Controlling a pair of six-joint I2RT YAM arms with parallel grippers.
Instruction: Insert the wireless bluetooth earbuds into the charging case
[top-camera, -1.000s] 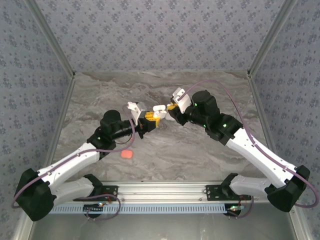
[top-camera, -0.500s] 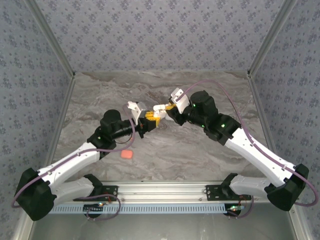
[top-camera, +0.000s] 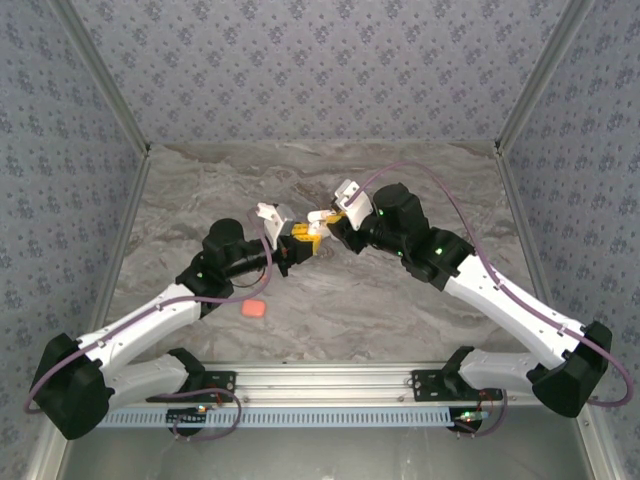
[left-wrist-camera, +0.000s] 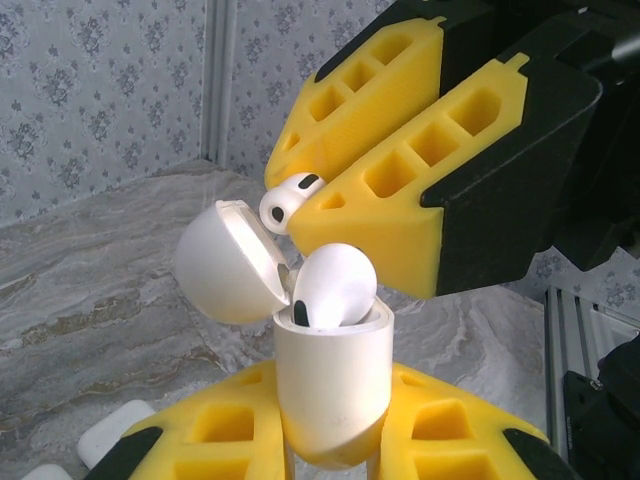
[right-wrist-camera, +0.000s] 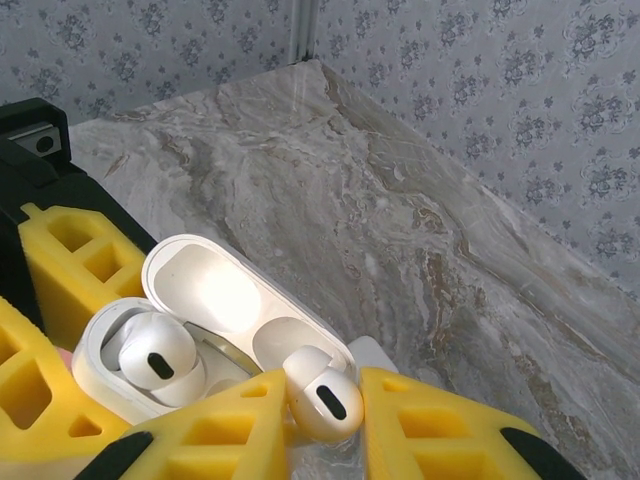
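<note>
Here, the left gripper (left-wrist-camera: 331, 432) has its ribbed yellow foam fingers (left-wrist-camera: 225, 425) closed narrowly on the charging case (left-wrist-camera: 332, 375), a smooth, glossy white shell with rounded corners. It holds the case upright above the table (top-camera: 400, 300). The domed lid (left-wrist-camera: 222, 262) is swung open to one side, and its inner face shows two shallow hollows. A seated earbud (left-wrist-camera: 335, 285), a glossy white bulb with a small dark oval on it, sits in one slot of the case with its head standing above the rim.

The right gripper (right-wrist-camera: 322, 412) is closed partway on the held earbud (right-wrist-camera: 320, 395), which is also white with a dark oval. The wedge-shaped yellow fingers (right-wrist-camera: 440, 425) sit around its stem. In the left wrist view this earbud hangs just above the case, beside the lid's upper edge. I cannot tell whether it touches the lid.

Seen from above, the two grippers meet tip to tip near the middle of the table, which is a flat slab with grey-brown marble veining. A small coral-red piece (top-camera: 256, 310) lies near the left arm, well apart from the grippers. A flat white rounded piece (left-wrist-camera: 115, 440) lies on the table below the case. Open surface runs from the grippers to the far wall (top-camera: 320, 70) and to both side walls. The walls have a small floral pattern and meet at metal corner posts.
</note>
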